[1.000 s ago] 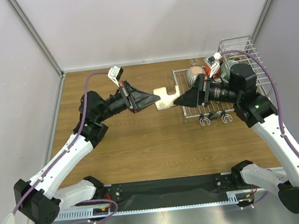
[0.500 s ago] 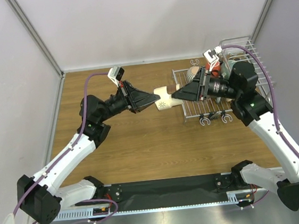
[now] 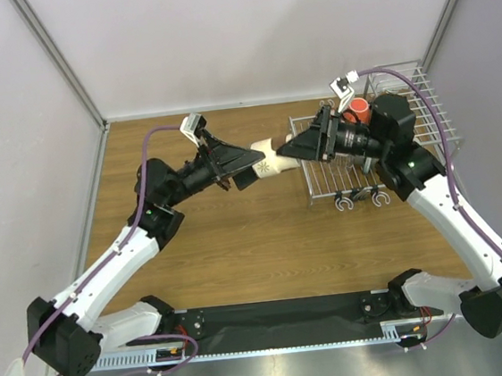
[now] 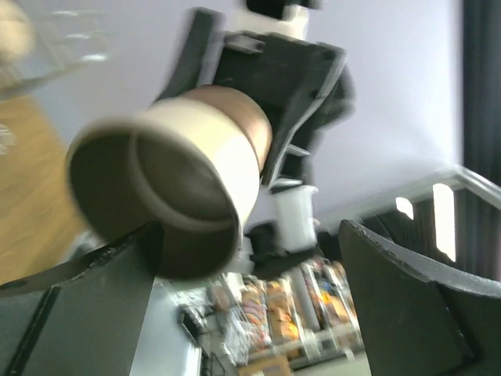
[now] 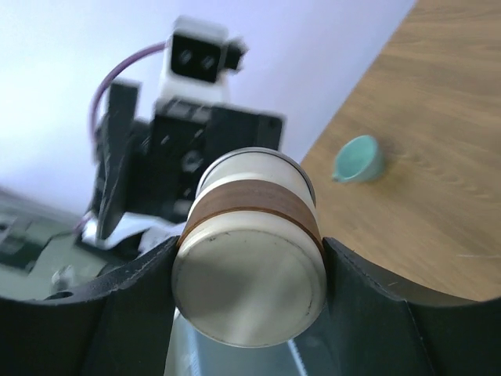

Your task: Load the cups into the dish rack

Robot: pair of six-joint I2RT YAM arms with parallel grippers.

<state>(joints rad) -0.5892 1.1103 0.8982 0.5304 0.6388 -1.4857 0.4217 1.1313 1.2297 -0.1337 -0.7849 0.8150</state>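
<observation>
Smooth cylindrical beige mug (image 5: 249, 258) bears a brown band.

Brown wooden table (image 3: 239, 243) (a black strip (image 3: 282, 315) along its near edge), with pale walls (image 3: 244, 36) left, right and far

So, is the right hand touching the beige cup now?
Touching. The right wrist view shows both fingers of the right hand pressed against the sides of the beige cup, with no gap.
</observation>
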